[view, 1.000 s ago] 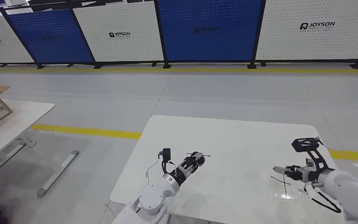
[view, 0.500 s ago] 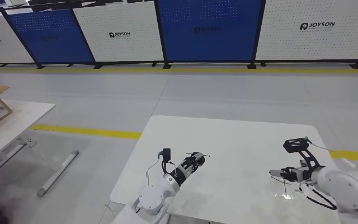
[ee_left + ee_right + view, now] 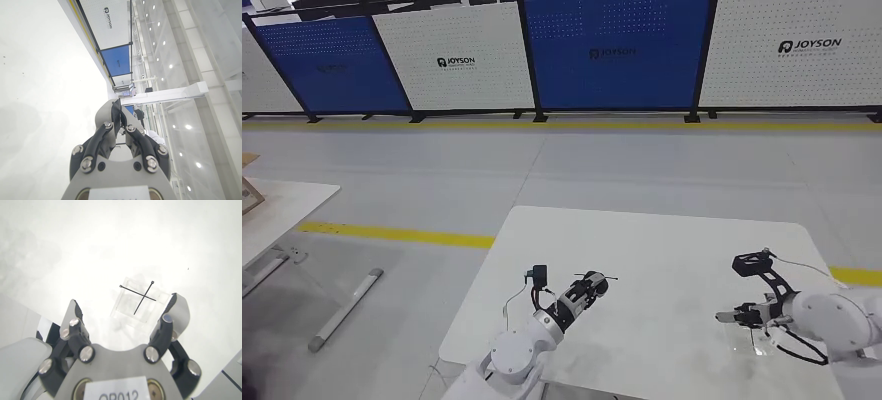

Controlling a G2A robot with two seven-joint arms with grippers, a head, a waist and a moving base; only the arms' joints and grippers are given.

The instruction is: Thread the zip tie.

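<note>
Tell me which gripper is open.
The right gripper: its fingers stand wide apart near the crossed zip ties, while the left gripper is clamped shut on a thin black zip tie.

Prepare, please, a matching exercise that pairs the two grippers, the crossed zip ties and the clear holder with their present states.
Things:
1. left gripper
2. right gripper
3. crossed zip ties
4. clear holder

States:
A. lying across the top of the clear holder
B. open, with nothing between its fingers
C. standing on the white table
D. shut on a single black zip tie

Pairs: 1-D, 2-B, 3-A, 4-C.
</note>
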